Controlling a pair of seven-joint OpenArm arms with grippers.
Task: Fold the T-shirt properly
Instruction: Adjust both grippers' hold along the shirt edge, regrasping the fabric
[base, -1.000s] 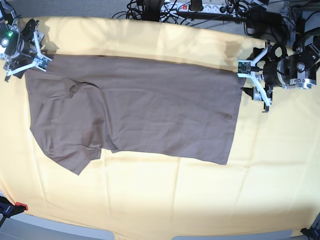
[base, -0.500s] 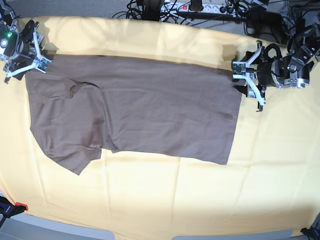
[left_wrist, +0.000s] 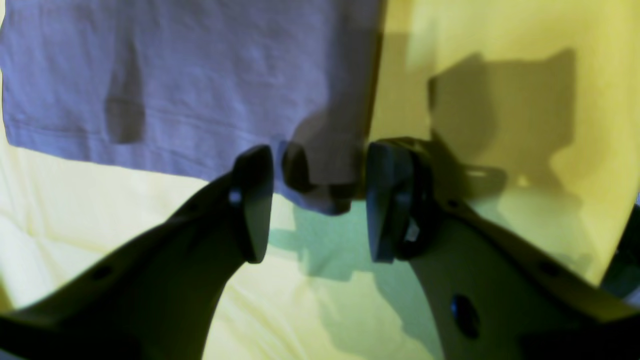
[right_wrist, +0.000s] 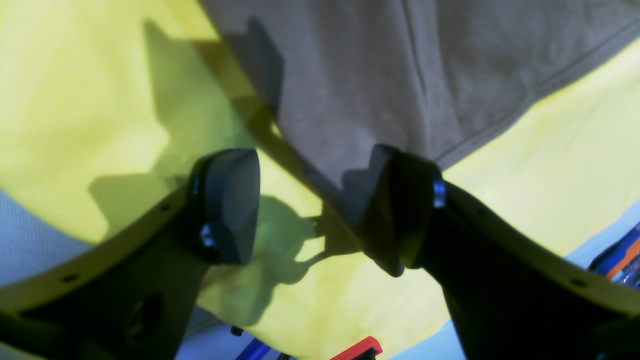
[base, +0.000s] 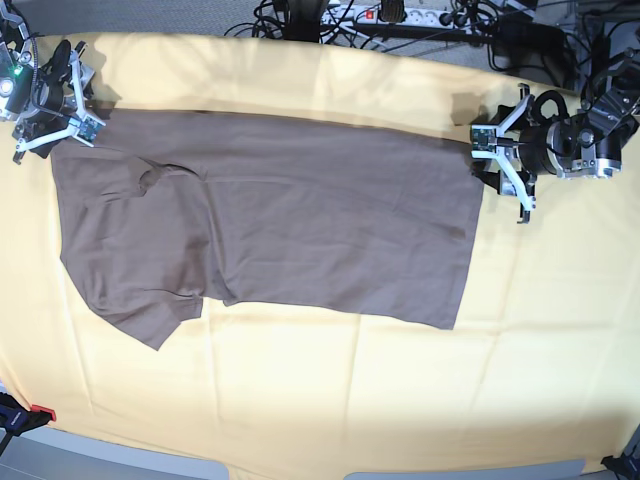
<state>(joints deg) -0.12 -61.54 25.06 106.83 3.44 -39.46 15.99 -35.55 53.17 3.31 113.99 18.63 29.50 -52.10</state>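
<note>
Straddling the T-shirt corners with both the left claw and right claw spread, we risk pinching the yellow cloth underneath too.

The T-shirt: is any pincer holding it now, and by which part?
Nothing is held. Both the left pincer and the right pincer stand open at corners of the T-shirt, jaws not closed on the fabric.

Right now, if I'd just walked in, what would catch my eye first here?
A plain grey-brown T-shirt lies spread flat across a large pale yellow cloth that covers the table. At its two far corners an end effector waits with jaws open: the left end effector at the hem corner, the right end effector at the shoulder end. A tangle of black cables runs behind.
</note>
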